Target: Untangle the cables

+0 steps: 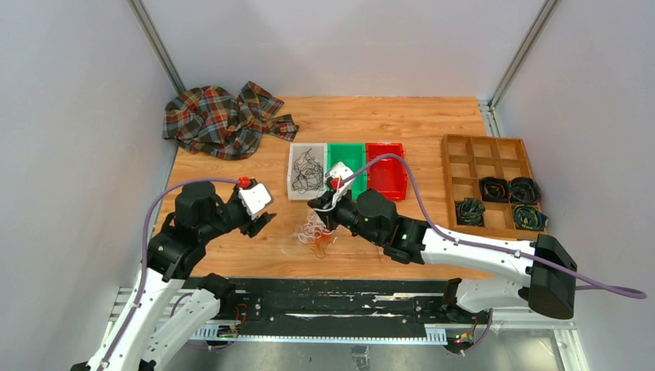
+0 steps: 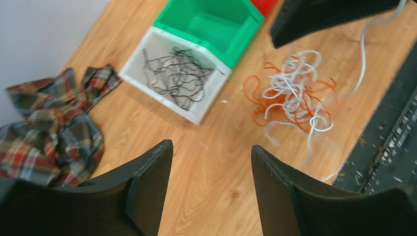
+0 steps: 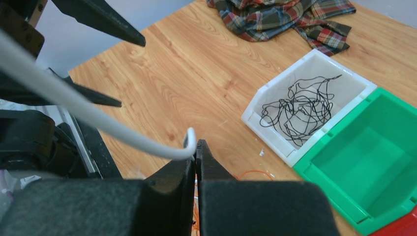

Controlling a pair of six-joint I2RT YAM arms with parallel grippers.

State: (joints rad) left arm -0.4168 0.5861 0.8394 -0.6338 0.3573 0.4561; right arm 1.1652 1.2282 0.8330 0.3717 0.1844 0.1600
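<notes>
- Left hand [image 1: 261,219] hangs over the near left of the bench [image 1: 402,124]; its fingers stand apart, released, with nothing between them.
- Right hand [image 3: 195,145] is clenched, fingers tip to tip, grasping the end of a white cable [image 3: 98,118]; from the pinch the cable runs up and off to the left in the wrist view, lifted clear of the wood.
- Just beside that hand lies the pile [image 1: 315,233] of white and orange cables, loosely knotted together near the front edge of the bench.
- Behind the pile stand three bins in a row, side against side; the white bin [image 1: 290,178] holds black cables [image 1: 309,171] in a tangle; then the green bin [image 1: 351,154]; then the red bin [image 1: 385,171].
- Off to the right sits a wooden tray [image 1: 463,147]; dark coiled cords [image 1: 494,189] fill four of its nearer compartments.
- In the far left corner lies a plaid cloth [image 1: 224,120], crumpled.
</notes>
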